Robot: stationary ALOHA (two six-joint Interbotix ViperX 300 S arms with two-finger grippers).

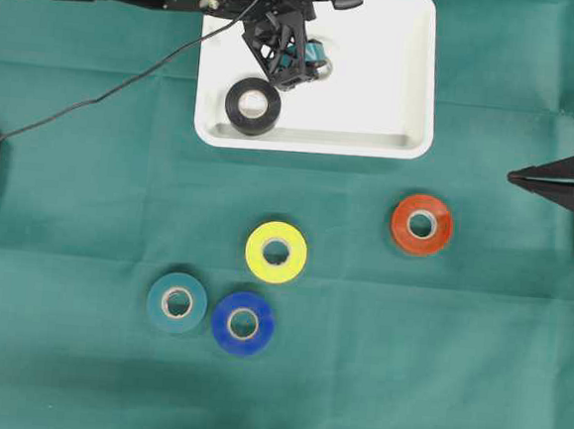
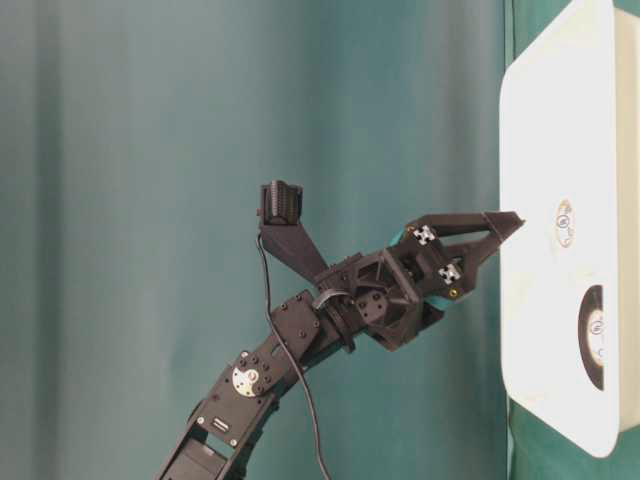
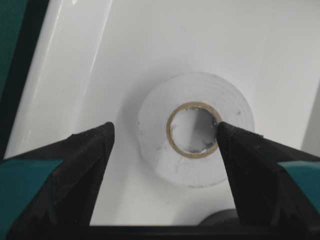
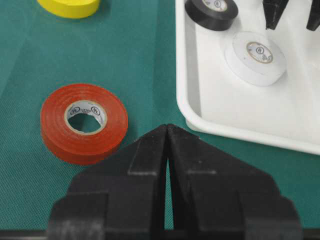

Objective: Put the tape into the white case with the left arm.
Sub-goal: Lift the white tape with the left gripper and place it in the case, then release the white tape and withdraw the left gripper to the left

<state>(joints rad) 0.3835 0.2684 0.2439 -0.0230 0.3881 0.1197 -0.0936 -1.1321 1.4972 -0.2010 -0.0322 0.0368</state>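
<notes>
White case (image 1: pixel 407 75) sits at top centre of the green cloth (image 1: pixel 89 209), long side across the overhead view. Left gripper (image 3: pixel 165 137) hangs over the case, fingers spread apart, nothing between them. White tape roll (image 3: pixel 195 129) lies flat on the case floor right under it: one fingertip (image 3: pixel 235 145) is over the roll's core edge, the other (image 3: pixel 95 142) clear of the roll above the bare floor. Cannot tell if the tips touch the roll. Black tape roll (image 1: pixel 253 106) also lies flat in the case, near its front left corner, just beside the white one

Outside the case on the cloth: red roll (image 1: pixel 421 224), yellow roll (image 1: pixel 276 251), blue roll (image 1: pixel 243 322), teal roll (image 1: pixel 177 302), all flat, blue and teal nearly touching

Right gripper (image 4: pixel 167 131) sits low over the cloth at the right edge, prongs pressed together, empty, red roll just ahead to its left, case corner ahead to its right
</notes>
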